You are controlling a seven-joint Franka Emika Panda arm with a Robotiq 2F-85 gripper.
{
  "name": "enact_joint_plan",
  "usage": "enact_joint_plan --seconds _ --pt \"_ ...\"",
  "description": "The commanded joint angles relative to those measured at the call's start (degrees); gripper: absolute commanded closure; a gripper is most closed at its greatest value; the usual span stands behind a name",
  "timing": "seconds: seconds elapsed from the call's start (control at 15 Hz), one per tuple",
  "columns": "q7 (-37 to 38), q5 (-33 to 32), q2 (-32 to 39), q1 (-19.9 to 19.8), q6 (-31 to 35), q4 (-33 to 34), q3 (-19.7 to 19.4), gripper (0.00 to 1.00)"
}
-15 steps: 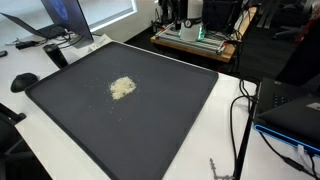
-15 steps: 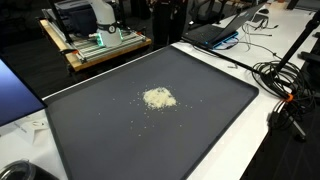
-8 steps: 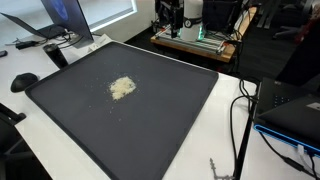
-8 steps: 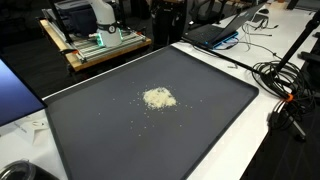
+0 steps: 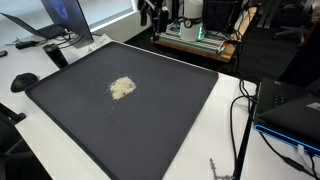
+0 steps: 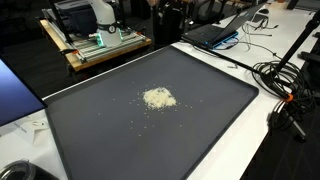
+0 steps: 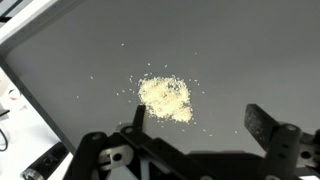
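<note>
Centrally, a loose, granular heap of pale beige crumbs point(image 7: 165, 98), ringed by stray grains, lies in the middle of the matte, dark grey rectangular mat point(image 7: 250, 50), while the black gripper point(image 7: 196, 118), jaws spread wide and empty, hovers above it, having drifted sideways since the earlier frame.

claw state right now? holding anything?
Claw: open, holding nothing, above the pale crumb pile on the dark mat.

A dark mat point(image 5: 150, 120) covers the white desk point(image 5: 205, 150). Pale crumbs point(image 7: 165, 98) lie heaped on the mat, beneath the tool point(image 7: 197, 115).
</note>
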Motion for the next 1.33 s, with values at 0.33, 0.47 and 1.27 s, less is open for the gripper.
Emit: enact_joint_plan --seconds 0.33,0.47,1.27 --pt "-0.3 -1.7 4.8 3.4 -1.6 5.1 -3.3 0.0" --pt "-0.3 -1.7 4.9 3.5 -1.7 5.2 -3.3 0.0" --pt "2.7 -5.9 21.0 8.5 -13.8 22.7 -7.2 0.0"
